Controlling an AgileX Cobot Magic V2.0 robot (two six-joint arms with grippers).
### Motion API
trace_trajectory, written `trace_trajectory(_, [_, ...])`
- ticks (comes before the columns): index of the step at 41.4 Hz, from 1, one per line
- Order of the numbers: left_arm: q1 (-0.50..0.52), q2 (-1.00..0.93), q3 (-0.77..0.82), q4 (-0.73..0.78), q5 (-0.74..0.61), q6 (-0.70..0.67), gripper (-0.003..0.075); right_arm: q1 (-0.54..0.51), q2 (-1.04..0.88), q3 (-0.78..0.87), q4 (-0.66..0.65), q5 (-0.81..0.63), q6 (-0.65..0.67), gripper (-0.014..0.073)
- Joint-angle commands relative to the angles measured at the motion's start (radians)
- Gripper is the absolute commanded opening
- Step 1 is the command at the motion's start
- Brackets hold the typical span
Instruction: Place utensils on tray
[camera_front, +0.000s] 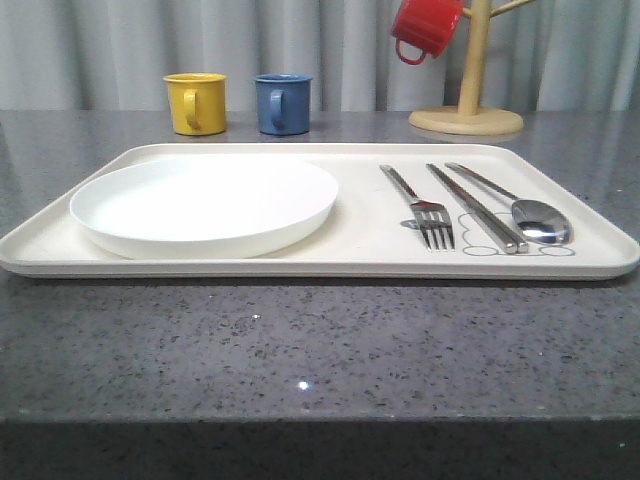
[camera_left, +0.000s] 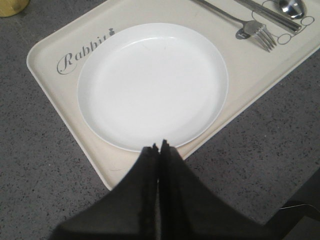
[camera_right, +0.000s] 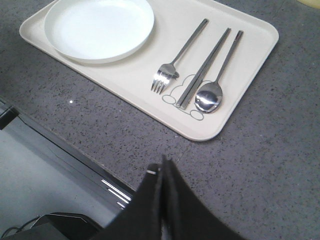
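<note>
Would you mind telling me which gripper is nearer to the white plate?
Left. The left gripper hangs shut right at the white plate's near rim. The right gripper is shut over bare counter, off the tray.

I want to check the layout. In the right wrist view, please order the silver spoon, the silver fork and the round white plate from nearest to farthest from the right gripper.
From the right gripper:
1. Silver oval-bowled spoon, outermost utensil, nearest.
2. Silver four-tined fork, beside the plate.
3. Round white plate, at the cream tray's other end, farthest.

place: staged dining tabletop | cues: grey speckled counter (camera_front: 300, 340), curtain backdrop (camera_front: 130, 50), wooden mug tree (camera_front: 468, 70)
</note>
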Motion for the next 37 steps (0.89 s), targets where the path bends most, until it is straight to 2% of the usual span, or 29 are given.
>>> trace_trajectory(1, [-0.006, -0.008, -0.026, 0.006, -0.071, 0.002, -0.0018, 0.003, 0.006, -0.022, 0.012, -0.052, -0.011, -0.0071])
trace_trajectory(21, [0.007, -0.036, 0.011, 0.023, -0.107, 0.002, -0.0018, 0.002, 0.006, -0.022, 0.012, -0.052, -0.011, -0.0071])
trace_trajectory(24, [0.057, -0.079, 0.046, 0.039, -0.132, 0.002, -0.0018, 0.001, 0.006, -0.022, 0.012, -0.052, -0.011, -0.0071])
trace_trajectory(33, [0.329, -0.279, 0.198, 0.039, -0.211, 0.002, -0.0018, 0.001, 0.006, -0.022, 0.012, -0.052, -0.011, -0.0071])
trace_trajectory(37, [0.410, -0.381, 0.261, 0.039, -0.220, 0.002, -0.0018, 0.001, 0.006, -0.022, 0.012, -0.052, -0.011, -0.0071])
